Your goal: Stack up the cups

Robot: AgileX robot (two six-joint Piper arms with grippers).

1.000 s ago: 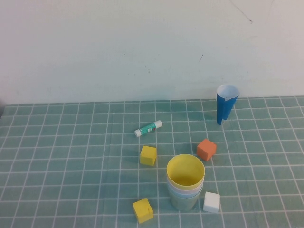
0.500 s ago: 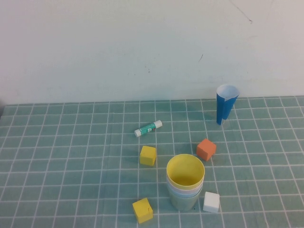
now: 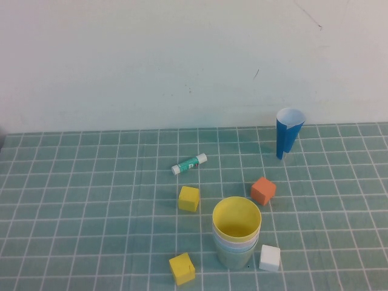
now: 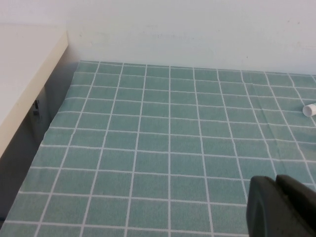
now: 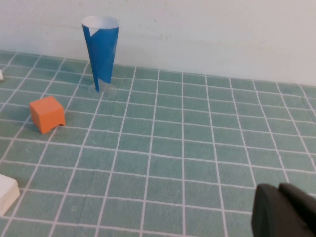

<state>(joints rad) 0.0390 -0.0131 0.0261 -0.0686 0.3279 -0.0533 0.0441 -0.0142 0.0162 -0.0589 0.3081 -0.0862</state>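
- The left gripper (image 4: 281,205) shows only as a dark tip at the edge of its wrist view, over bare green grid cloth; its fingers look pressed together and hold nothing.
- The right gripper (image 5: 284,210) is likewise low in its own view, fingers clenched and empty, well apart from the cone (image 5: 101,52) and orange cube (image 5: 47,114).
- Neither arm appears in the high view.
- The cups (image 3: 236,233) stand nested as one stack on the desk (image 3: 91,206), yellow on top, between the white cube (image 3: 270,258) and a yellow cube (image 3: 182,268).
- Stacking looks finished; I judge no further grasp is needed and the arms can remain parked.
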